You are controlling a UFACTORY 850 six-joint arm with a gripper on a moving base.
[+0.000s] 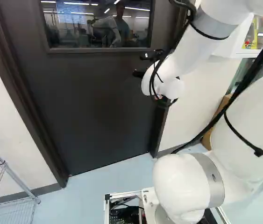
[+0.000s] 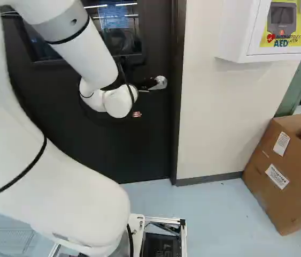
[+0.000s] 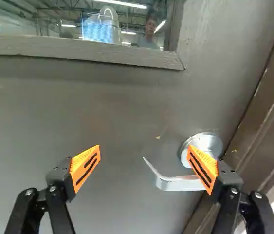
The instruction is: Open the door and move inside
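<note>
Status: door [image 1: 98, 107] looks shut, nothing opened so far. Lever handle [image 3: 178, 184] is on it, right by the door frame [image 3: 268, 122]; looks level, so I'd say not turned. Hand [image 3: 144, 150] is up at the lever, fingers spread wide, pinching nothing. One orange pad [image 3: 202, 169] overlaps the lever's round plate in the wrist view, free end points into the gap; can't tell if they touch. Base [image 2: 184, 235] is on the lever's near side, outside. Approach mostly done, I reckon. Left: grab or press lever, unlatch, swing door, drive in.
</note>
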